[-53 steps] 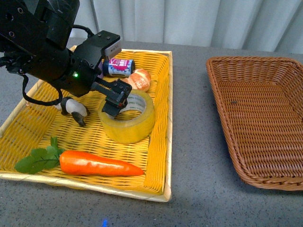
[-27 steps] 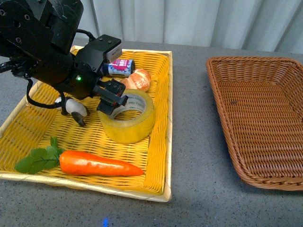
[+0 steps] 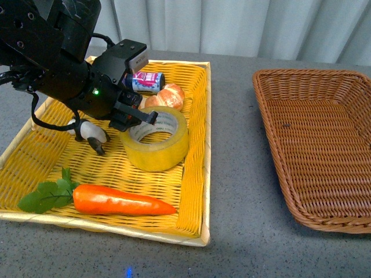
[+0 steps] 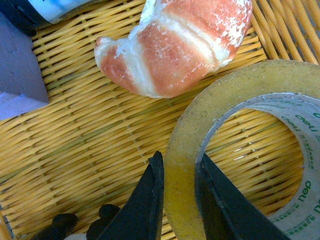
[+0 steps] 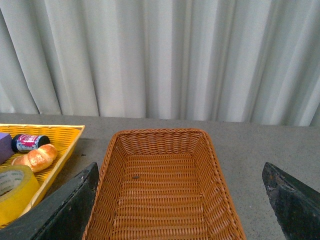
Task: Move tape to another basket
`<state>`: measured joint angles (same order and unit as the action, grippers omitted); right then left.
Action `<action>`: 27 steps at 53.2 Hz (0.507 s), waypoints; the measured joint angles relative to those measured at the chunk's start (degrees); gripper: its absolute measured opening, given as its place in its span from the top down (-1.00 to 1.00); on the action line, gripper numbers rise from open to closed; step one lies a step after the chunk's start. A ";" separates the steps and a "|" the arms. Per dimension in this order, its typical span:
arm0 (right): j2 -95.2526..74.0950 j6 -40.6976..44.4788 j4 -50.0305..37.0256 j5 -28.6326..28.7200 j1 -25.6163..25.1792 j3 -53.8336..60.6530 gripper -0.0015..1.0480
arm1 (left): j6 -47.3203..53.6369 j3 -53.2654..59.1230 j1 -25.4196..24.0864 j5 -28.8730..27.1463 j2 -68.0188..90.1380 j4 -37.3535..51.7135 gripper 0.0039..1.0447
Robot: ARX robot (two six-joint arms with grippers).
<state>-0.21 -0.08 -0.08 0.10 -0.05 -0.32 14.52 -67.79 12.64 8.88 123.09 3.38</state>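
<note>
1. The wide roll of translucent yellowish packing tape [image 3: 155,143] is sitting in the bright yellow woven tray [image 3: 195,191], well apart from the dark brown wicker basket [image 3: 262,99].
2. The left wrist view is showing the left gripper [image 4: 181,161] pinching the roll's wall.
3. Only the right wrist view is showing the right gripper [image 5: 180,170], its jaws spreading wide.

Glossy translucent plastic tape [image 3: 157,154], rough brown woven wicker basket [image 3: 273,124], matt grey tabletop [image 3: 232,194]

loc: prob. lab test bench | grey tabletop [image 3: 240,194] | pale curtain [image 5: 160,55] bkdrop
</note>
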 joint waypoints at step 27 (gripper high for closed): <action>0.00 0.00 0.00 0.00 0.00 0.00 -0.82 | 26.36 -3.63 2.82 7.23 -12.44 -5.64 0.71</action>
<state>-0.21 -0.08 -0.08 0.10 -0.05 -0.32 40.88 -71.42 15.46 16.12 110.65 -2.26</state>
